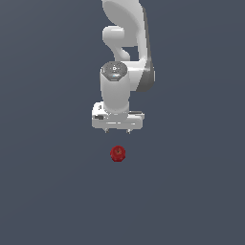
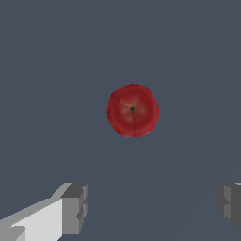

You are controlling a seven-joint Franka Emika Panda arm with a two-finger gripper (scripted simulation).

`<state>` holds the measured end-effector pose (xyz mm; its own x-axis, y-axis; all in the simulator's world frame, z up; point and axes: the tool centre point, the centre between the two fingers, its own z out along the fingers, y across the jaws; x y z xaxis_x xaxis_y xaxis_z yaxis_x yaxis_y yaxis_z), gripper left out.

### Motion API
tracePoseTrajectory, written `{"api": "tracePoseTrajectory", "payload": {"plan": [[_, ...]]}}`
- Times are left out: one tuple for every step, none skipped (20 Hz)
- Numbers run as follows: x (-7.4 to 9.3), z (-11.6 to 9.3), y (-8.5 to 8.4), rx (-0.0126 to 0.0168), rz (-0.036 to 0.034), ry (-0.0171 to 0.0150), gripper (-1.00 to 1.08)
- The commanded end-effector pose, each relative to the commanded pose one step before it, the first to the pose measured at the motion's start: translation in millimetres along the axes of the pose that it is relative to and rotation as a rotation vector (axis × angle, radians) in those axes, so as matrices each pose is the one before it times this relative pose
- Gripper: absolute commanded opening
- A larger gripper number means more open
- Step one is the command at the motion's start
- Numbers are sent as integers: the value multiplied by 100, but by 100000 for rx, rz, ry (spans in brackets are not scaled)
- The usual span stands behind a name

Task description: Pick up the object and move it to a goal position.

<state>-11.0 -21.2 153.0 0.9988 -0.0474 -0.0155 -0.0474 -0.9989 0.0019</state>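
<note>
The object point(image 1: 117, 153) is a small dark red roundish ball lying on the flat grey-blue surface, in front of and below my white gripper point(image 1: 117, 130) in the exterior view. The gripper points down, is open and empty, and is apart from the ball. In the wrist view the ball point(image 2: 132, 110) shows with a dark stem spot on its glossy top. It lies beyond the gap between my two grey fingertips point(image 2: 75, 207), not between them. The gripper's midpoint point(image 2: 153, 204) is over bare surface.
The white arm point(image 1: 127, 48) rises behind the gripper. A plain grey-blue surface point(image 1: 48, 191) fills both views, with no other objects or edges showing.
</note>
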Motion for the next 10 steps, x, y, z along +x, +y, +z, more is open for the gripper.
{"api": "tracePoseTrajectory", "payload": {"plan": [[0,0,1,0,0,0,100],[7,-25,-39,-46,-177,2,100],[21,-72,-98,-127,-491,4,100],[33,-121,-169,-215,-815,6,100],[43,-173,-234,-302,-1113,8,100],[46,-221,-286,-373,-1313,8,100],[30,-204,-249,-328,-1079,5,100],[11,-169,-192,-255,-758,2,100],[-7,-124,-127,-167,-415,-2,100],[-19,-69,-55,-72,-96,-4,100]]}}
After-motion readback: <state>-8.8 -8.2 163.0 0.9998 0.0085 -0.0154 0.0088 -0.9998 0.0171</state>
